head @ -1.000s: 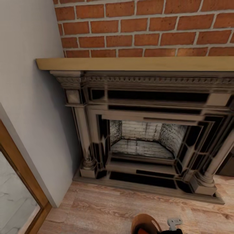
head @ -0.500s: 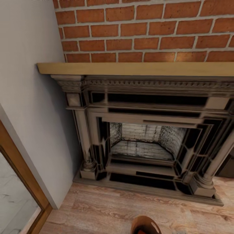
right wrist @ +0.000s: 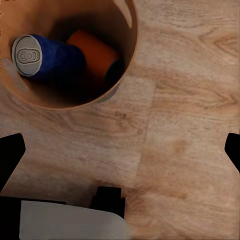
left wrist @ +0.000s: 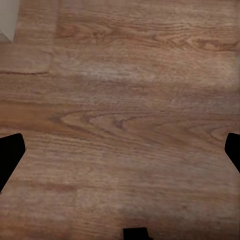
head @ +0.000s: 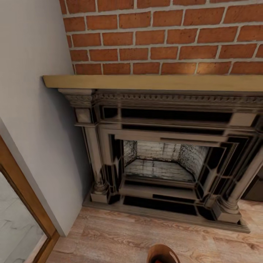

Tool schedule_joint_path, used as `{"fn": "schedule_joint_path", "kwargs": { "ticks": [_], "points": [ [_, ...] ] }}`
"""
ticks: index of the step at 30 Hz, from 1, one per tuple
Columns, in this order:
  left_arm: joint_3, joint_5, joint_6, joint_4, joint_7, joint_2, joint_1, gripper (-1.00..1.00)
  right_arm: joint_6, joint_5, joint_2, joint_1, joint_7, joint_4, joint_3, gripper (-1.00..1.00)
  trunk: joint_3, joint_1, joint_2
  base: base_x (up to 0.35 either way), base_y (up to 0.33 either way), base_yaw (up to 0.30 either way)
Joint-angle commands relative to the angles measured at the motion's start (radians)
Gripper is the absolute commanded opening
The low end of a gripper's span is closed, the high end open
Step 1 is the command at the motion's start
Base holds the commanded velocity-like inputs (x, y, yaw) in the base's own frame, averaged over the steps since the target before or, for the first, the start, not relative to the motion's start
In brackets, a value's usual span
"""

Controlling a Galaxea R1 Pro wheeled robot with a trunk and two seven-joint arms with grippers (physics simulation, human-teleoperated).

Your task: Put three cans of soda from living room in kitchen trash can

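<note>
The tash can (right wrist: pixel 122 65), a round bucket with a tan-brown inside, stands on the light wood floor. A blue can of soda (right wrist: pixel 45 57) lies inside it beside an orange can of soda (right wrist: pixel 95 52); a second orange can is hidden. My right gripper (right wrist: pixel 120 152) hangs above the floor just beside the bucket, open, its dark fingertips (right wrist: pixel 10 155) far apart with nothing between them. In the head view only the bucket's rim (head: pixel 162 252) peeks in at the lower edge. My left gripper (left wrist: pixel 120 155) is open over bare floor.
I face the living room's ornate fireplace (head: pixel 160 153) under a wooden mantel (head: pixel 153 82) and the red-brick chimney (head: pixel 164 36). A grey wall (head: pixel 33 109) and a wood-framed glass door (head: pixel 22 197) stand at the left. Wood floor (head: pixel 109 241) lies in front.
The whole head picture has shifted downward, so the camera has moved. Less of the bucket shows at the lower edge, and a grey robot part beside it has left the picture.
</note>
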Motion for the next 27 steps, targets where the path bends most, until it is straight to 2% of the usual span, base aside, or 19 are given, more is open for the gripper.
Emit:
{"fn": "schedule_joint_path", "kwargs": {
  "ticks": [1, 6, 11, 19, 27],
  "points": [
    [0.000, 0.000, -0.012, 0.004, 0.000, 0.000, 0.001, 1.00, -0.009, 0.000, -0.003, 0.000, 0.000, 0.010, 0.000, 1.00, 0.003, -0.004, 0.007, 0.000, 0.000, 0.000],
    [0.001, 0.003, -0.077, 0.015, 0.000, 0.003, 0.043, 1.00, -0.035, 0.000, -0.009, 0.013, -0.001, 0.039, -0.001, 1.00, 0.019, -0.023, 0.042, 0.000, 0.000, 0.000],
    [0.001, 0.002, -0.097, 0.019, 0.000, 0.005, 0.072, 1.00, -0.042, -0.006, -0.011, 0.021, -0.001, 0.046, -0.001, 1.00, 0.035, -0.042, 0.077, 0.000, 0.000, 0.000],
    [0.002, 0.001, -0.109, 0.032, 0.026, 0.008, 0.162, 1.00, -0.087, -0.090, -0.012, 0.050, -0.001, 0.050, 0.000, 1.00, 0.060, -0.073, 0.133, 0.000, 0.000, 0.000],
    [0.006, 0.008, -0.109, 0.080, 0.053, 0.024, 0.241, 1.00, -0.100, -0.116, -0.013, 0.063, -0.001, 0.051, 0.000, 1.00, 0.085, -0.104, 0.189, 0.000, 0.000, 0.000]
  ]
}}
